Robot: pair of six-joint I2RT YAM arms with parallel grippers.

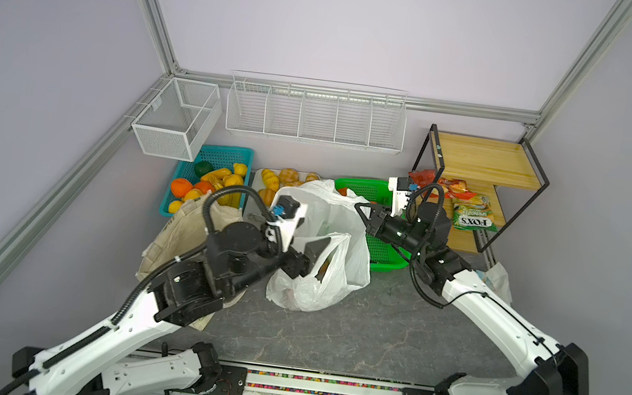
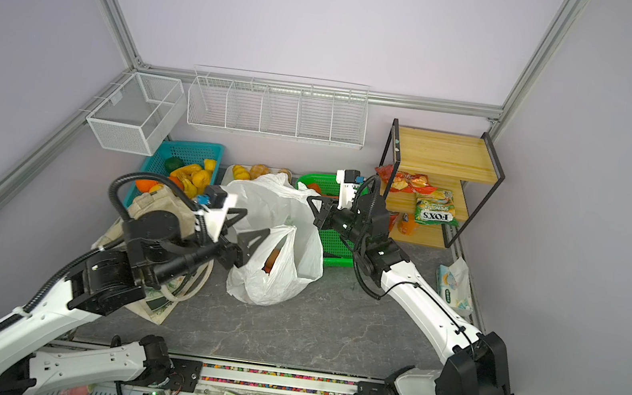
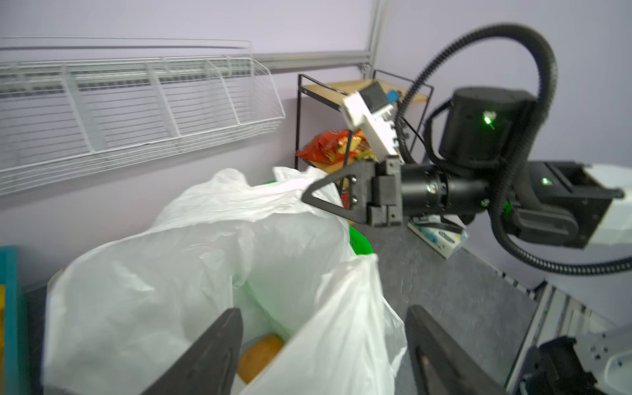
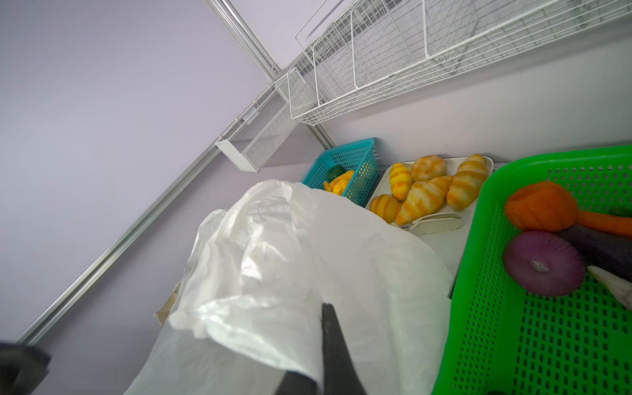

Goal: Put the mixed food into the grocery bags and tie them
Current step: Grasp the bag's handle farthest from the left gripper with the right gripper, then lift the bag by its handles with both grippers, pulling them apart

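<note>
The two dark fingers (image 3: 212,349) of the left gripper (image 3: 325,309) are standing wide apart, gripping nothing, and are straddling the near rim of the white plastic bag (image 3: 178,273). The fingers of the right gripper (image 3: 307,198) are pressing together on a pinch of the bag's far rim, which is rising to the closed tip as a taut peak. In the right wrist view the film is lying against one finger (image 4: 330,342). Between the two grippers the bag is standing open-mouthed near the middle of the dark tabletop (image 1: 328,334). A brown rounded piece of food (image 3: 261,354) is lying at its bottom. The cream canvas tote (image 1: 177,231) is slumping just left of the plastic bag, partly beneath the left arm. Behind the bag, a green basket (image 4: 513,325) is holding a purple onion (image 4: 543,263), an orange carrot (image 4: 540,207) and a dark aubergine (image 4: 602,246), all touching one another. Beside it a white tray (image 4: 448,244) of golden croissants (image 4: 427,195) and then a teal basket (image 1: 224,154) of fruit are lining the back wall. On the wooden shelf (image 1: 483,159) at the right, a red packet (image 1: 422,176) and a green FOX'S packet (image 1: 473,218) are lying.
</note>
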